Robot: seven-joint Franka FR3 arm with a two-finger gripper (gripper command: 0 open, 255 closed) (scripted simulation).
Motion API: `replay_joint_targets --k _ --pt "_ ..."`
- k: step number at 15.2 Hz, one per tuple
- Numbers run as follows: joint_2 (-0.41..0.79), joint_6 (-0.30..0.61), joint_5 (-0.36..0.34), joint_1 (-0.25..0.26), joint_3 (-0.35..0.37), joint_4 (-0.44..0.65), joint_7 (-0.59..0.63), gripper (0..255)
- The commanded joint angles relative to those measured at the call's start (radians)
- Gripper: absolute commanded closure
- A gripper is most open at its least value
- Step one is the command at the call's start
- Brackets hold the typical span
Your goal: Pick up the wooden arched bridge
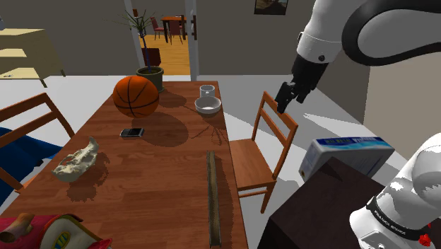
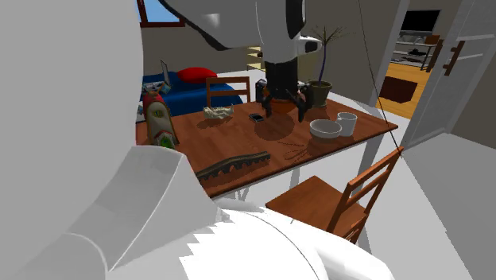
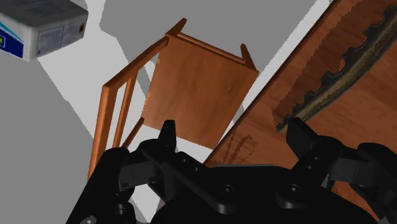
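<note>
Tool [image 1: 286, 99] open, empty, hanging over chair [image 1: 251, 159] beside table [image 1: 155, 184]; bridge [image 1: 212, 198] lies flat along table edge nearest chair, looks long, stiff, fairly light, so pinch across its narrow width at mid-span.

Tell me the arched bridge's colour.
The arched bridge is dark olive-brown with a blackish scalloped edge; it shows best in the wrist view.
</note>
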Motion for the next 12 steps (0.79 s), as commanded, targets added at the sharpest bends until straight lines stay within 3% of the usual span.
replay_joint_targets --k 1,7,12 --pt "0.035 0.046 0.021 -0.004 0.042 -0.017 0.068 0" --pt "0.194 0.188 0.06 -0.032 0.191 -0.016 0.284 0" --pt "0.374 0.307 0.032 -0.087 0.325 0.027 0.488 0"
